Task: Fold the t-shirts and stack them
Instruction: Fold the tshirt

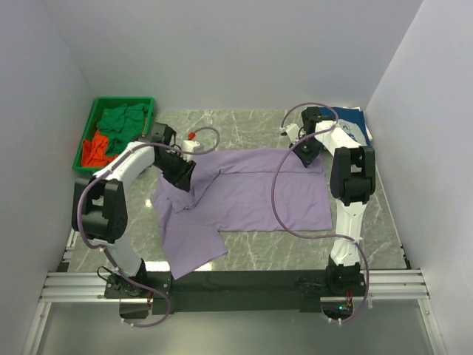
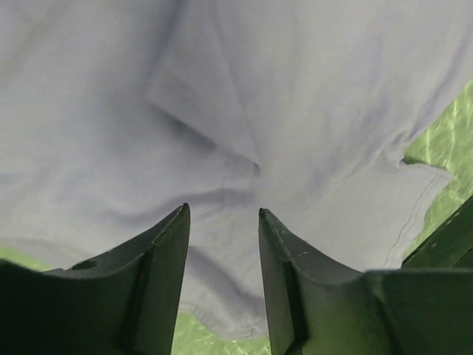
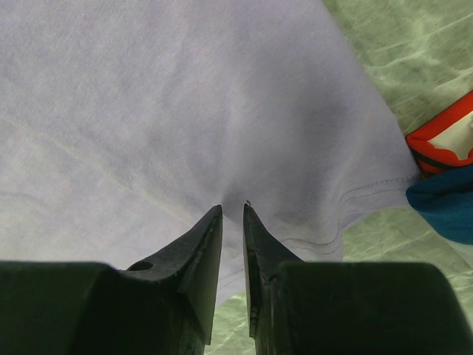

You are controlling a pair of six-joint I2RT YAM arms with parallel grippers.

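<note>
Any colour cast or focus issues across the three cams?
Top external: even light, soft shadows, lavender shirt purple, table grey. Left wrist: table tinted green, shirt greyish, soft focus. Right wrist: same green cast, cloth weave sharper, fingers dark.

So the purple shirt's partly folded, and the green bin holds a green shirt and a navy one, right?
Not quite. The top external view shows the green bin holding the green shirt and an orange-red shirt, not navy. The purple shirt is partly folded.
</note>
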